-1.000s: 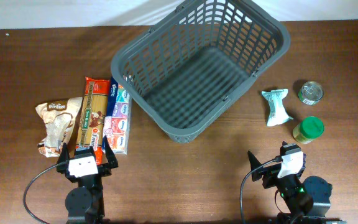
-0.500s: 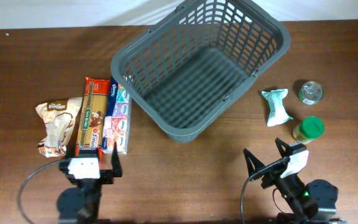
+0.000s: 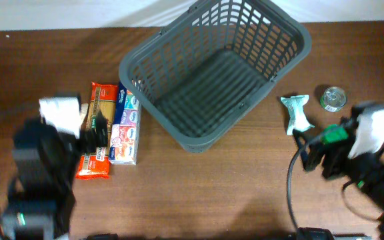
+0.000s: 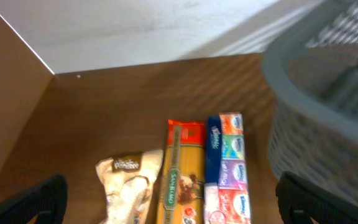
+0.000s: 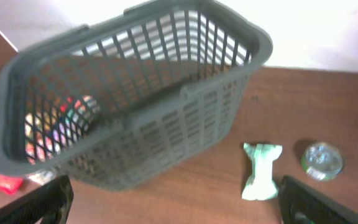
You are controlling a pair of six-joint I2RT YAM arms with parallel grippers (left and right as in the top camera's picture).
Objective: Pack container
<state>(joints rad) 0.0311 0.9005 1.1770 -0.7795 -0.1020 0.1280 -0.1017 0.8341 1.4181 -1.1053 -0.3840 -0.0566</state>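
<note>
The dark grey basket point(image 3: 213, 73) stands empty at the back middle; it also shows in the left wrist view point(image 4: 328, 93) and the right wrist view point(image 5: 166, 106). My left gripper point(image 3: 96, 132) hangs open and empty above the left row of groceries, with its fingers wide apart in the left wrist view point(image 4: 176, 211). My right gripper point(image 3: 315, 152) is open and empty to the right of the basket, near the white-green packet point(image 3: 297, 113); its fingers stand wide apart in the right wrist view point(image 5: 179, 211).
An orange pasta pack point(image 3: 97, 133) and a tissue pack point(image 3: 127, 127) lie left of the basket. A bread bag point(image 4: 129, 186) lies beside them, hidden under my left arm from overhead. A tin can point(image 3: 333, 98) stands at the right. My right arm hides the green-lidded jar.
Both arms have lifted from the table's front edge and swung forward. The left now hangs over the bread bag, the right over the jar. No object has moved.
</note>
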